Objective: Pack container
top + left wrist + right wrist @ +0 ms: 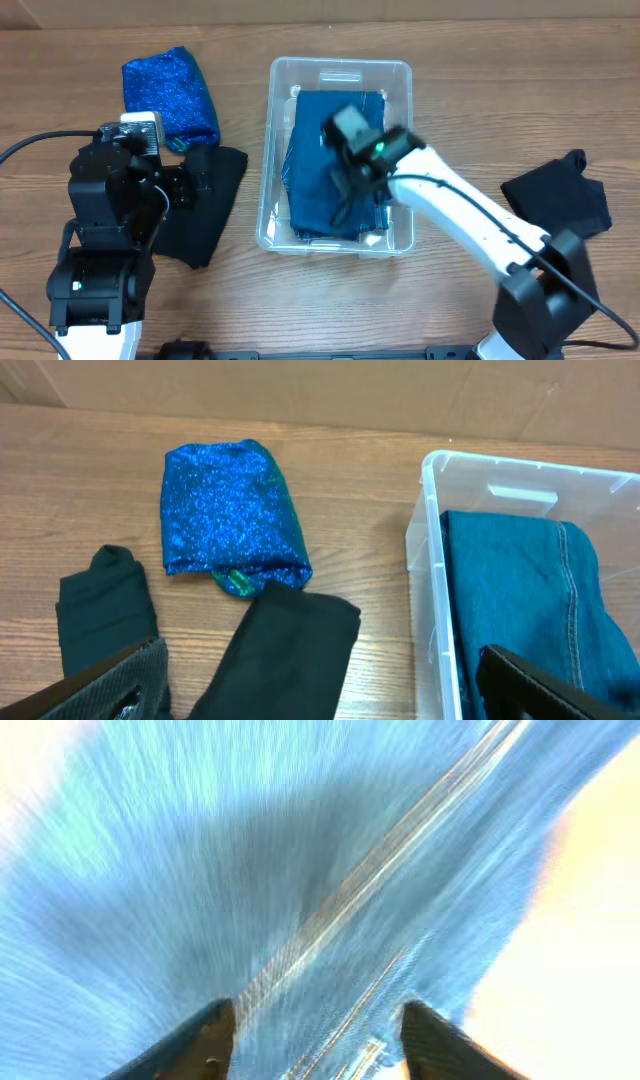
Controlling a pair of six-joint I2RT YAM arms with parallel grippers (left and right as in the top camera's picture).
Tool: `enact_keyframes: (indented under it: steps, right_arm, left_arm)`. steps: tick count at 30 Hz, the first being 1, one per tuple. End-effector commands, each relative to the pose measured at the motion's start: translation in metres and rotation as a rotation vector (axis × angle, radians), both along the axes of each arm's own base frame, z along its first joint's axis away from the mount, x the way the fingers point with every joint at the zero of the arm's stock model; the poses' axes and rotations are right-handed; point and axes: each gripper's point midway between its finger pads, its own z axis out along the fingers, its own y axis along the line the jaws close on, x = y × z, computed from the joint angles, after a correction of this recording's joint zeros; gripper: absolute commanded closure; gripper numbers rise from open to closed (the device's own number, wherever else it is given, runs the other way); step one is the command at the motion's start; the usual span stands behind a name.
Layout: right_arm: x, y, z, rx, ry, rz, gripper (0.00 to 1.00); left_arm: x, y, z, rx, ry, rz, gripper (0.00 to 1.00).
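Logging state: container (341,66) sits upright on the wooden table (480,90), between the two arms in the overhead view. Folded jeans (312,150) lie flat inside the container and cover most of its floor; a strip of clear base shows along the wall farthest from the arm bases. Right gripper (318,1012) is inside the container, directly over the jeans, with its arm crossing the container's right wall. Right wrist view is badly blurred: only denim and a pale stitched seam running diagonally. Its fingers (200,1042) are spread apart with nothing pinched between them, so released. Can't tell whether the tips touch the denim. Left gripper (322,652) is outside the container, off its left wall, jaws wide and empty. It hangs over a black garment (210,215) that lies on the table just beside the container's left wall. In the left wrist view that black cloth shows as two pieces; can't tell if they're one item. Glittery blue garment (170,95), folded, lies further left of the container, level with its far end, touching or overlapping the black garment's far edge. A second black garment (558,195) lies crumpled well to the right of the container, apart from it.
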Motion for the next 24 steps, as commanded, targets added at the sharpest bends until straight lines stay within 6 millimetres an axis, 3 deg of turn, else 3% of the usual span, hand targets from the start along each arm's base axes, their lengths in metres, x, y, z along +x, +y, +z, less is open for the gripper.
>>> enact_keyframes:
  steps: [1, 3, 5, 9, 14, 17, 20, 21, 24]
  right_arm:
    - [0.047, -0.04, 0.141, 0.188, -0.321, -0.296, 0.09]
    - [0.057, -0.075, 0.176, 0.261, -0.38, -0.43, 0.0]
    - [0.06, -0.121, 0.196, 0.326, -0.398, -0.556, 0.0]
    - [0.055, -0.211, 0.188, 0.416, -0.304, -0.81, 0.0]
    - [0.034, -0.306, 0.151, 0.519, -0.168, -1.077, 0.0]
    - [0.012, -0.351, 0.115, 0.561, -0.084, -1.233, 0.0]
    - [-0.012, -0.374, 0.076, 0.594, 0.004, -1.343, 0.0]
    - [-0.023, -0.381, 0.051, 0.61, 0.048, -1.389, 0.0]
    - [-0.039, -0.388, 0.01, 0.632, 0.093, -1.443, 0.0]
  left_arm:
    - [0.002, -0.002, 0.012, 0.019, -0.029, -0.019, 0.0]
    - [0.002, -0.002, 0.012, 0.019, -0.029, -0.019, 0.0]
    - [0.002, -0.002, 0.012, 0.019, -0.029, -0.019, 0.0]
    - [0.002, -0.002, 0.012, 0.024, -0.029, -0.022, 0.0]
    - [0.002, -0.002, 0.012, 0.034, -0.029, -0.029, 0.0]
    - [0.002, -0.002, 0.012, 0.034, -0.03, -0.029, 0.0]
    - [0.002, -0.002, 0.012, 0.034, -0.03, -0.029, 0.0]
    - [0.001, -0.002, 0.012, 0.034, -0.029, -0.029, 0.0]
    - [0.001, -0.002, 0.012, 0.034, -0.029, -0.029, 0.0]
